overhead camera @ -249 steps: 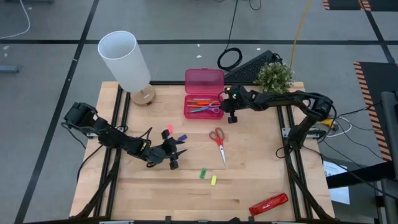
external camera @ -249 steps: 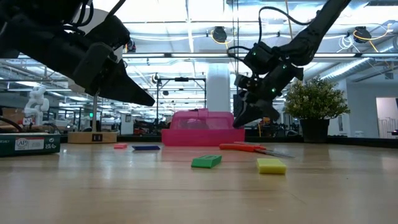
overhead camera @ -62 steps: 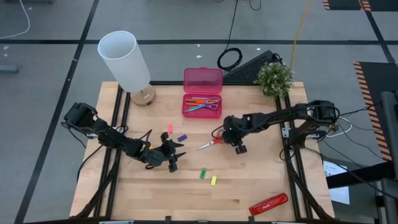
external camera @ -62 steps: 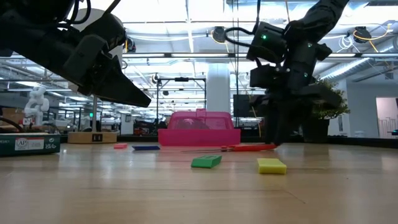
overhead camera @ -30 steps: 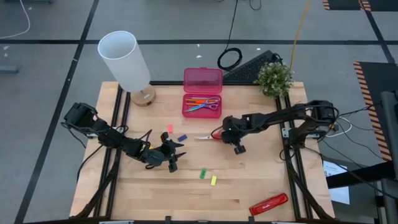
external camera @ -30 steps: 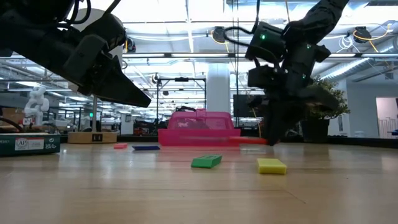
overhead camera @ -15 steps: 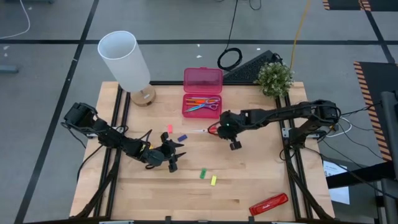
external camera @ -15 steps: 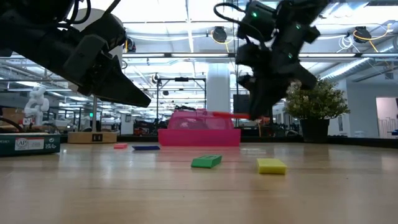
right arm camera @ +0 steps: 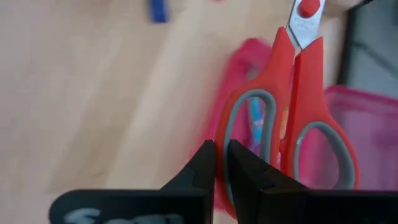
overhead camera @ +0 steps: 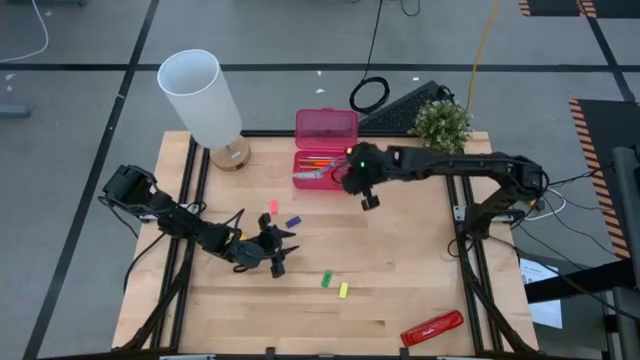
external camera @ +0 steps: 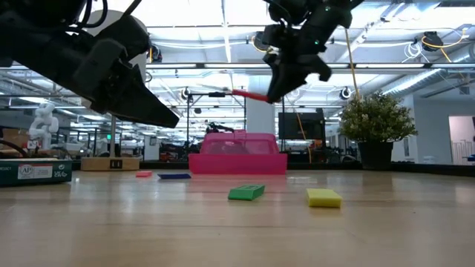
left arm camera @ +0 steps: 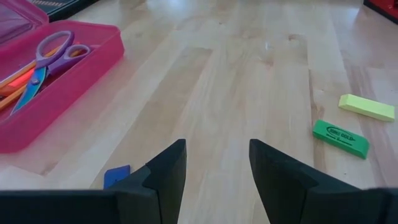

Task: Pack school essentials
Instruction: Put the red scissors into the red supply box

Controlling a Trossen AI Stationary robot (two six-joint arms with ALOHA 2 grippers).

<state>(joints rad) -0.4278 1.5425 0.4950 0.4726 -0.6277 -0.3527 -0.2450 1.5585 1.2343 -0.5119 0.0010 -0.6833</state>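
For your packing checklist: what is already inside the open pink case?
Inside the pink case: purple-handled scissors lying on orange pencils. Anything beneath them is covered.

The right gripper [overhead camera: 350, 177] now holds the red-handled scissors [right arm camera: 297, 118] in the air above the open pink case [overhead camera: 324, 150], while before they lay on the table [overhead camera: 420, 270] and the gripper came down to take them. The scissors are no longer on the wood, and the right arm is now stretched toward the case.

Red-handled scissors [right arm camera: 297, 112] held closed above the table; green [external camera: 246, 193], yellow [external camera: 323, 197] pieces lie flat.
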